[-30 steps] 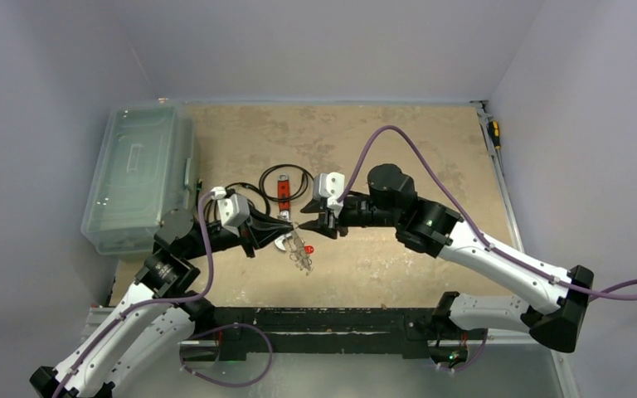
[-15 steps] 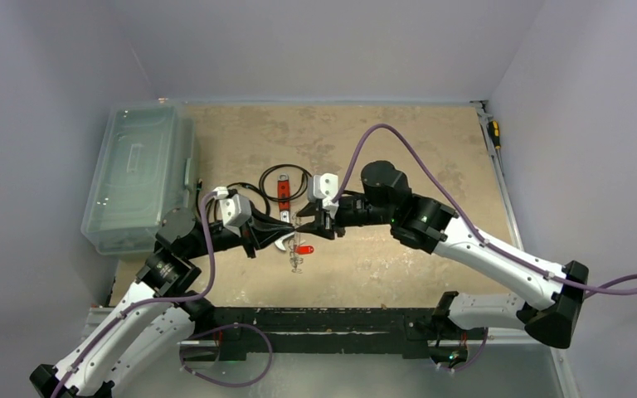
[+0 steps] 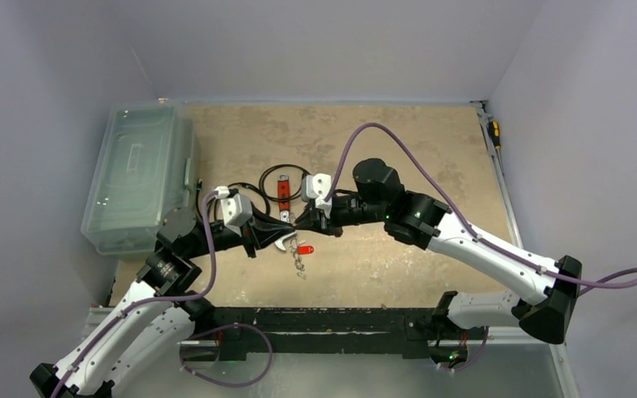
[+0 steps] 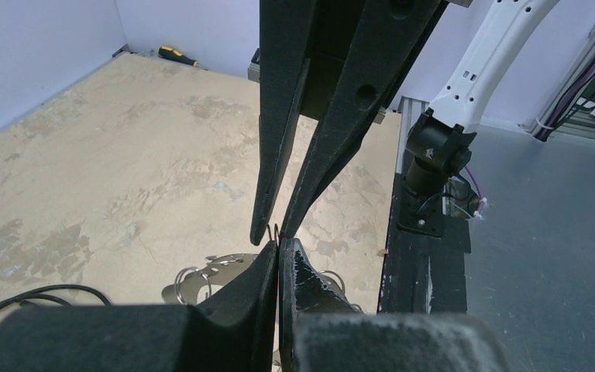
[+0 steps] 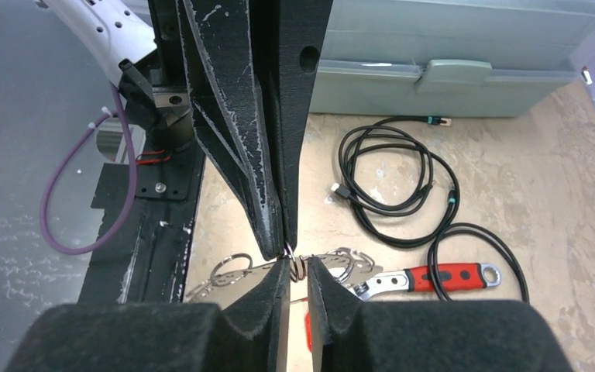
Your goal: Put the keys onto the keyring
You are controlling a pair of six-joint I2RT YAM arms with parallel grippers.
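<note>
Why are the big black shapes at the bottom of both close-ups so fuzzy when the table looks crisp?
Left wrist view: the left end effector sits too near the lens, so it blurs; the table is sharp. Right wrist view: same blur on the right end effector, while the wrench is crisp. Top external view: soft even light, faint shadows.

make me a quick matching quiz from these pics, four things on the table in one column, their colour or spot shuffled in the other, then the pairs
Column one
1. storage box
2. wrench
3. screwdriver
4. cables

Column two
a. red handle, silvery head
b. black, coiled in loops
c. see-through pale green, lid on, at the table's left edge
d. yellow and black, at the far right edge by the wall

Pairs: 1-c, 2-a, 3-d, 4-b
</note>
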